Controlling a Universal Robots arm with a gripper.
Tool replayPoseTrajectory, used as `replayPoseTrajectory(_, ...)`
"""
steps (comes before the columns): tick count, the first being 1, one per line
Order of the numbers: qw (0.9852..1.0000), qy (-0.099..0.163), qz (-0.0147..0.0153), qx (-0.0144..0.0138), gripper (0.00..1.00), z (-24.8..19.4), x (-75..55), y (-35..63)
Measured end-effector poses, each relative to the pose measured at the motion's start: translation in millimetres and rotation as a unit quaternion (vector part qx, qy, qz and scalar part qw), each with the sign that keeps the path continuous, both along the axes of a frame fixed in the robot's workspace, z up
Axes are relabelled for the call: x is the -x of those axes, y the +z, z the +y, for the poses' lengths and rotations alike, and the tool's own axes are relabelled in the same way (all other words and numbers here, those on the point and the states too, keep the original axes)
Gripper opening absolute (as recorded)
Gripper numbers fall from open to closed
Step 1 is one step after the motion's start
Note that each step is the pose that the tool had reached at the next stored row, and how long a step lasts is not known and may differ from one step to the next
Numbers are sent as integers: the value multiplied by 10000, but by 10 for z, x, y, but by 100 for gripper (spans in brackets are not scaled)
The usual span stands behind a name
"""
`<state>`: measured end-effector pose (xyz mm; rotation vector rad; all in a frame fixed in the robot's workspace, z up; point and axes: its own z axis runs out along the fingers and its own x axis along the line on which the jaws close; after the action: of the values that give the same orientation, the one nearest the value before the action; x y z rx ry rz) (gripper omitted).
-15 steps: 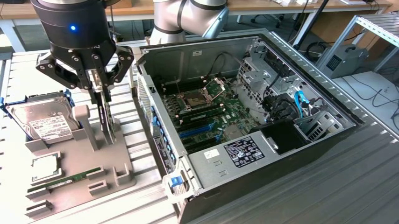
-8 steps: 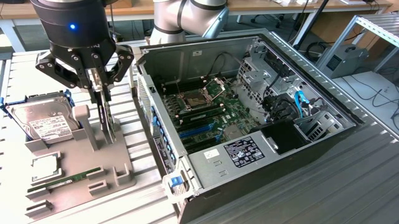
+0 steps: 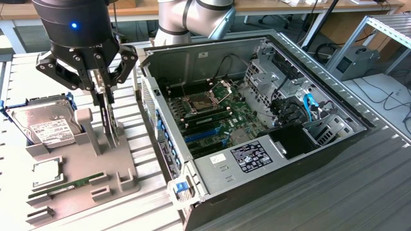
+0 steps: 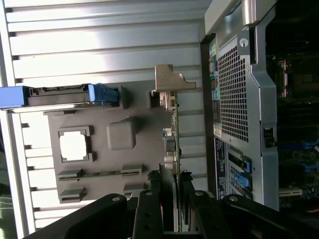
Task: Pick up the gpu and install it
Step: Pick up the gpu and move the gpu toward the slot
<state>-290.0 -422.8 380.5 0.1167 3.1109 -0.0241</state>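
Observation:
The gpu hangs edge-on below my gripper, a thin dark card. Its lower end is level with the grey holder plate on the exterior view's left. I cannot tell whether it is clear of the holder's slot. In the wrist view the gpu runs away from my gripper, and its silver bracket is at the far end. The fingers are shut on the card from both sides. The open computer case lies just to the exterior view's right of the card, with blue slots on its motherboard.
On the holder plate lie a hard drive in a blue frame, a square CPU and a green RAM stick. The case's perforated rear panel stands close beside the card. A slatted metal tabletop surrounds everything.

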Motion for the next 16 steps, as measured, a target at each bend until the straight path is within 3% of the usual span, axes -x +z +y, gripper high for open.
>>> replayPoseTrajectory(16,10000,0,0,0,27,0,0,53)
